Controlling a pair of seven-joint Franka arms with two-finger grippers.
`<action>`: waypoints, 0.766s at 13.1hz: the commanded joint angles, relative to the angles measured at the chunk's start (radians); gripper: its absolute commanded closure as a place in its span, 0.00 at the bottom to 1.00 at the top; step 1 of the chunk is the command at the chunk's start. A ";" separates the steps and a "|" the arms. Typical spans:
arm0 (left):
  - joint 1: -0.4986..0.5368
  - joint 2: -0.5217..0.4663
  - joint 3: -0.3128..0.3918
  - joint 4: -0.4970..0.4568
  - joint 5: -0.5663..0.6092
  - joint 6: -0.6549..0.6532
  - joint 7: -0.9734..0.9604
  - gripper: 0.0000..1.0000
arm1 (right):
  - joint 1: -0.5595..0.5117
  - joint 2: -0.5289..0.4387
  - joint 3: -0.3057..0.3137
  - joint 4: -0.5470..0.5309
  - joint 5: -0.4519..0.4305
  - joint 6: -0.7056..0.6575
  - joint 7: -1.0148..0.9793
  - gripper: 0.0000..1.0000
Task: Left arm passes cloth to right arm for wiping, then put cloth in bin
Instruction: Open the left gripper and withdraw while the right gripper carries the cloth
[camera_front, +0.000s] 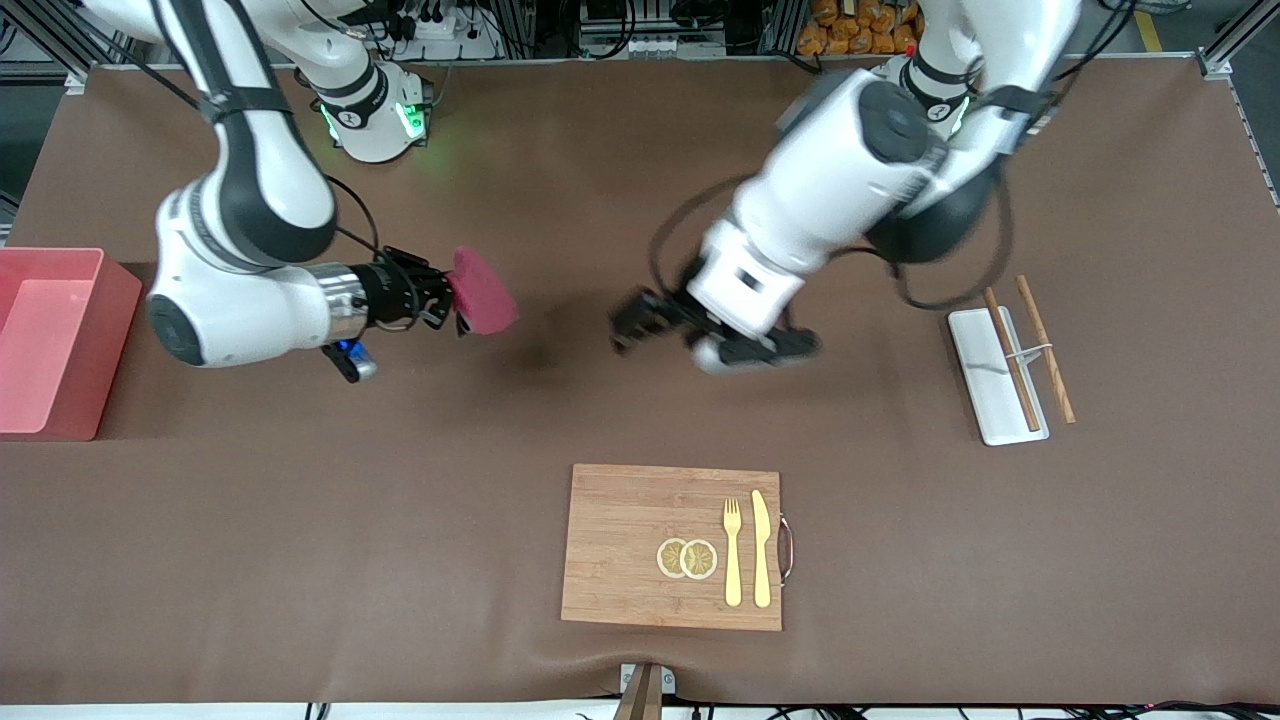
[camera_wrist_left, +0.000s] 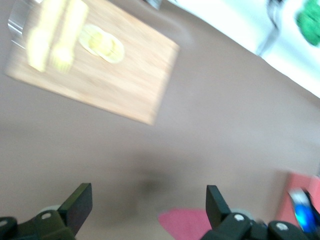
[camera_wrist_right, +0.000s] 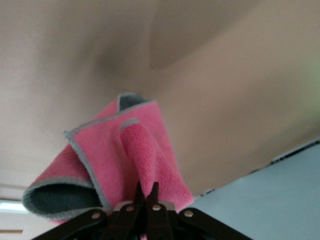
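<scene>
No text, label or number can be read anywhere — none.

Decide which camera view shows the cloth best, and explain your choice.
The right wrist view: the cloth is large at its lower left, folds and grey edging plain, pinched in the shut right gripper. The front view shows it small, over the table; the left wrist view catches only a pink edge.

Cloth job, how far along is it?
Handover looks done: the right end effector is shut on the cloth above the table, and the left end effector is open and empty. Wiping has not visibly started; the bin holds no cloth.
</scene>
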 joint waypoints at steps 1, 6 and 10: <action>0.097 -0.018 -0.010 -0.019 0.116 -0.064 0.001 0.00 | -0.029 0.030 -0.008 -0.022 -0.028 0.018 -0.132 1.00; 0.266 -0.016 -0.010 -0.022 0.139 -0.130 0.184 0.00 | -0.303 0.074 -0.006 -0.071 -0.213 0.006 -0.511 1.00; 0.379 -0.062 -0.010 -0.025 0.139 -0.267 0.335 0.00 | -0.540 0.074 -0.006 -0.015 -0.458 -0.060 -0.821 1.00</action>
